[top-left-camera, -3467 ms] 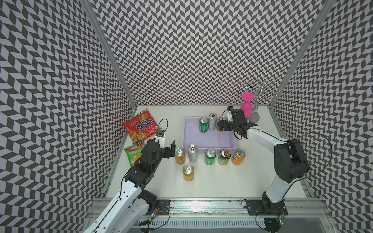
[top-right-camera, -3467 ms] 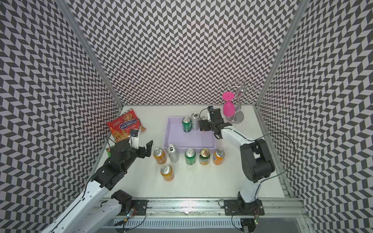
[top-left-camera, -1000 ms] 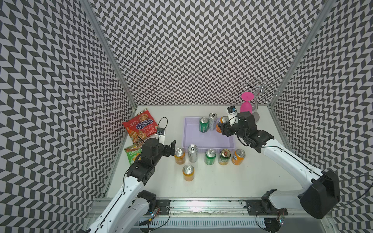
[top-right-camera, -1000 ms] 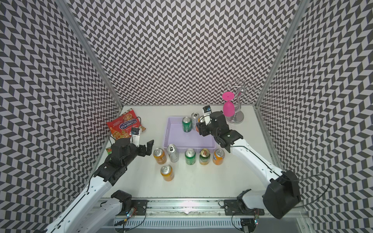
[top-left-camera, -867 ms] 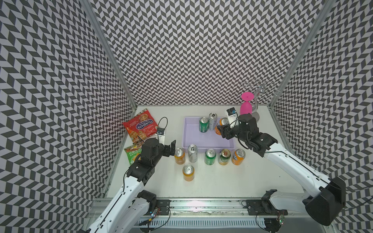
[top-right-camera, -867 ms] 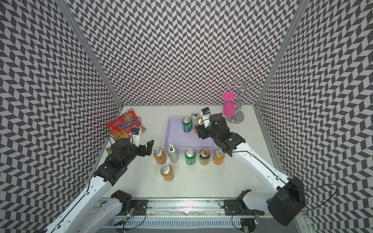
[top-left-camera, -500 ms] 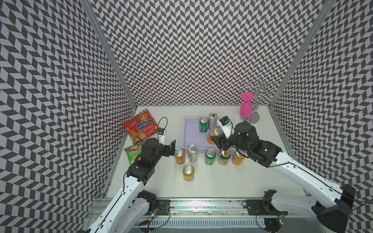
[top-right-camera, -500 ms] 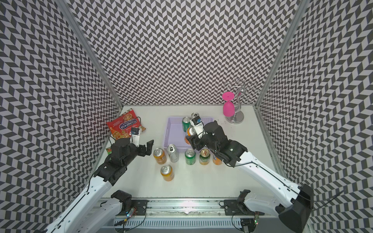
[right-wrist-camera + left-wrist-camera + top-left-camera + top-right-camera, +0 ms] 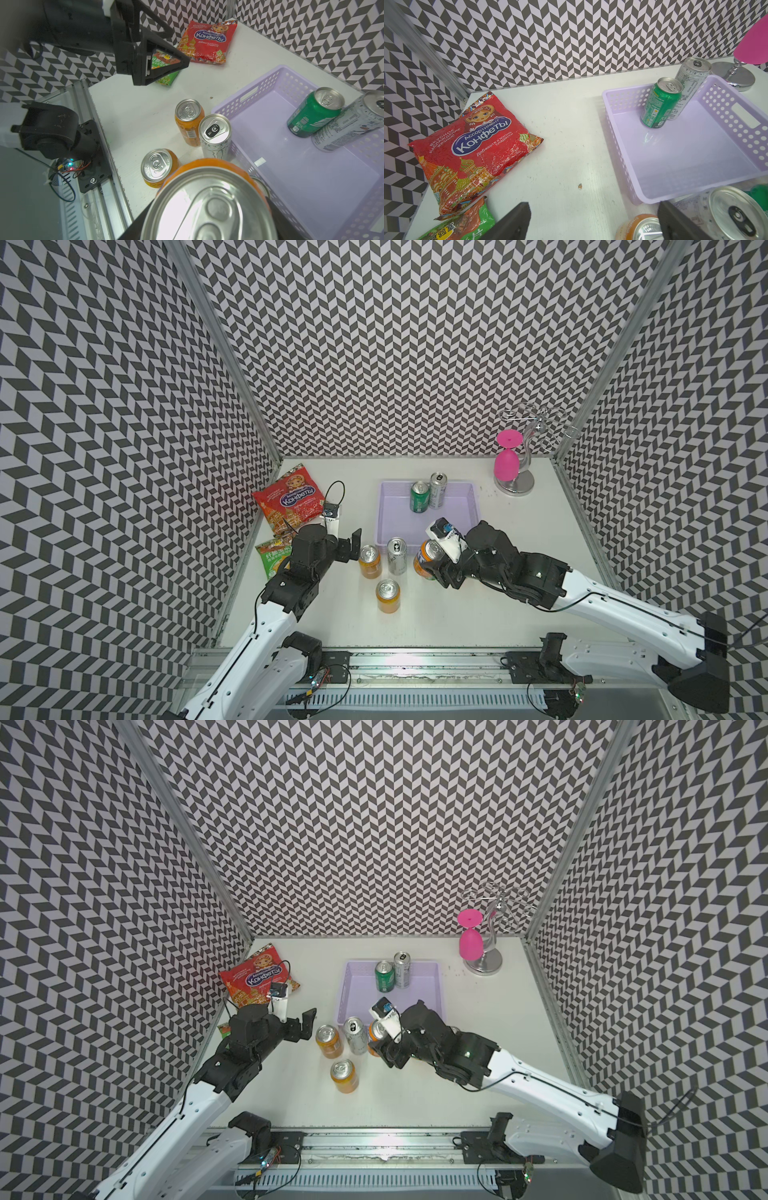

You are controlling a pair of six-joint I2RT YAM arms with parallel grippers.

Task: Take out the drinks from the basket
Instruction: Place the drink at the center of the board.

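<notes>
The lavender basket [image 9: 384,510] [image 9: 424,990] holds a green can [image 9: 419,497] [image 9: 660,104] and a silver-white can [image 9: 437,489] [image 9: 351,124] at its far wall. My right gripper [image 9: 436,568] [image 9: 207,218] is shut on an orange can [image 9: 428,559] [image 9: 376,1038] [image 9: 207,203], held upright just in front of the basket's near wall. On the table beside it stand a silver can [image 9: 397,556], an orange can [image 9: 369,561] and another orange can [image 9: 387,595] nearer the front. My left gripper [image 9: 349,545] [image 9: 591,224] is open, just left of that row.
A red snack bag [image 9: 291,499] and a green snack bag [image 9: 272,558] lie by the left wall. A pink goblet [image 9: 508,462] hangs on a chrome stand at the back right. My right arm hides the table right of the held can.
My right arm has carried the orange can from the basket's far right corner toward the front and left, past the near wall. The left arm has not moved.
</notes>
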